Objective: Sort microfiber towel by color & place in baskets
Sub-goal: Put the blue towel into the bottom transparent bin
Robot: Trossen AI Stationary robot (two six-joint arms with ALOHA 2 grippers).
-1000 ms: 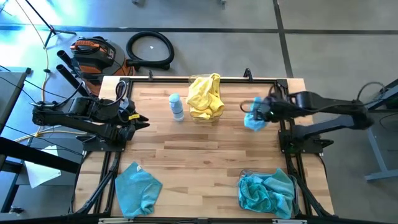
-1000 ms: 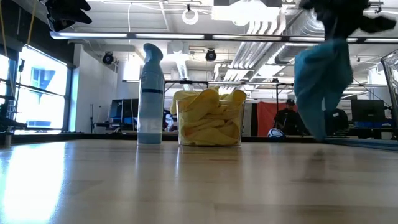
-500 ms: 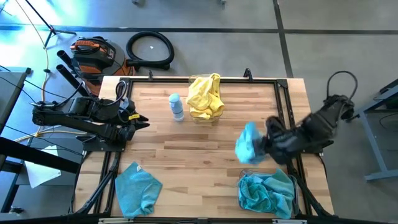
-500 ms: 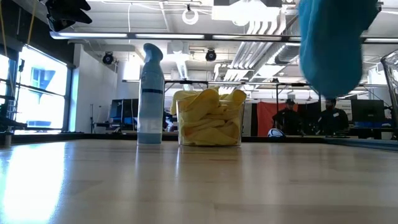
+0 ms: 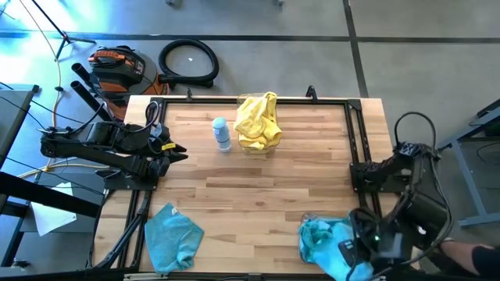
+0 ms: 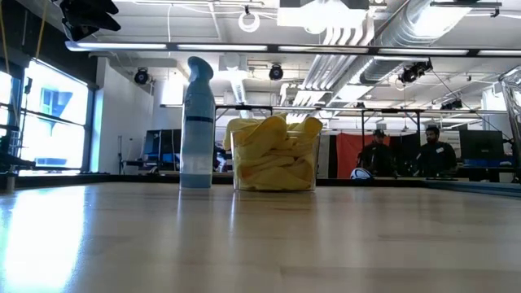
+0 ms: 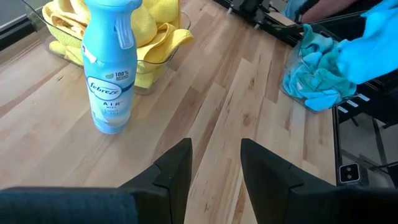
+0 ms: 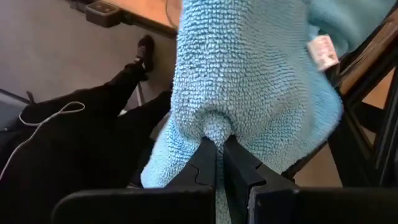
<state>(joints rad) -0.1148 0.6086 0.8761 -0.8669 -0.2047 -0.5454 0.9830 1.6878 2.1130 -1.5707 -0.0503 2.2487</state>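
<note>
My right gripper (image 8: 219, 144) pinches a teal towel (image 8: 249, 81) shut-fingered, hanging it over the teal basket (image 5: 306, 226) for the drop. Left gripper (image 7: 214, 163), fingers apart, waits near the spray bottle (image 7: 112, 68). Another teal towel (image 5: 173, 236) lies unsorted.

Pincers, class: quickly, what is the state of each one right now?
Left pincer: open, holding nothing, parked at the table's left edge.
Right pincer: closed on a teal towel, over the teal basket.

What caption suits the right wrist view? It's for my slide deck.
Right gripper shut on a teal towel, carried above a person's dark-clothed legs beside the table.
</note>
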